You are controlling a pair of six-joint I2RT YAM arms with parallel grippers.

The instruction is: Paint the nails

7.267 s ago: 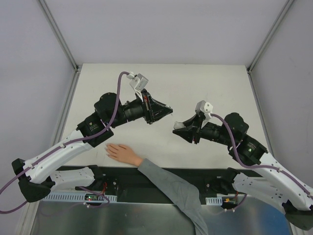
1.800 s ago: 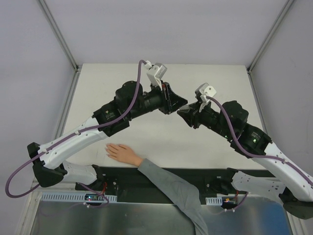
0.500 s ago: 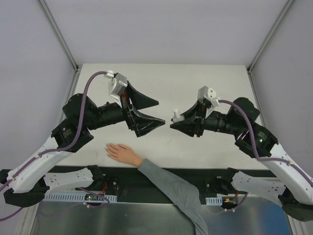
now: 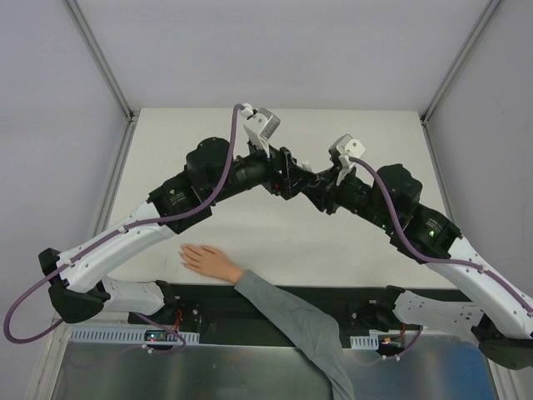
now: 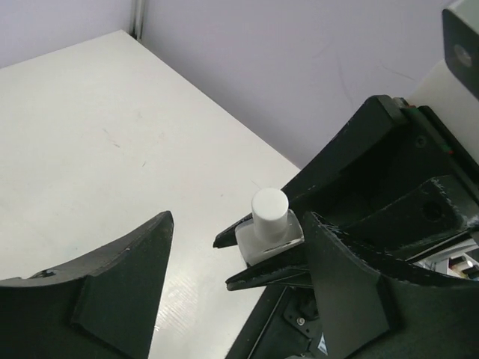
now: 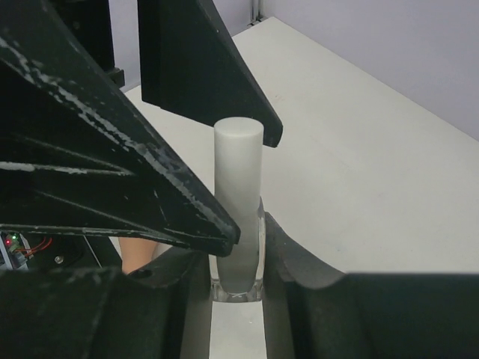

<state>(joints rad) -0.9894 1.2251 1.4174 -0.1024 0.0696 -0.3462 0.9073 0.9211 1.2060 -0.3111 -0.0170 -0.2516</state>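
1. Both arms met over the middle of the table [image 4: 375, 142], at the centre of the top view. The left gripper [image 4: 293, 178] was nose to nose with the right gripper [image 4: 320, 190].
2. The right gripper was clenched on the body of a small whitish bottle [image 6: 238, 196], with the cap [image 5: 269, 208] standing clear above its fingers.
3. The left gripper was released. Its fingers [image 5: 112, 288] stood one on each side of the cap, and neither seemed to touch it.
4. A hand [image 4: 208, 260] lay flat at the near table edge, lower left of centre in the top view. Its grey sleeve [image 4: 291, 321] ran to the bottom of the frame, and the hand was well apart from the bottle.
5. The nails [image 4: 186, 257] sat at the fingertips, which pointed left. They were too small to make out, so I could not tell whether any carried paint.
6. Step judged: opening the bottle. Painting had likely not begun.
7. The next move called for the left gripper to close squarely on the cap above the right fingers. It would then twist and draw the cap off while the right gripper held firm, and carry the brush down to the fingertips.
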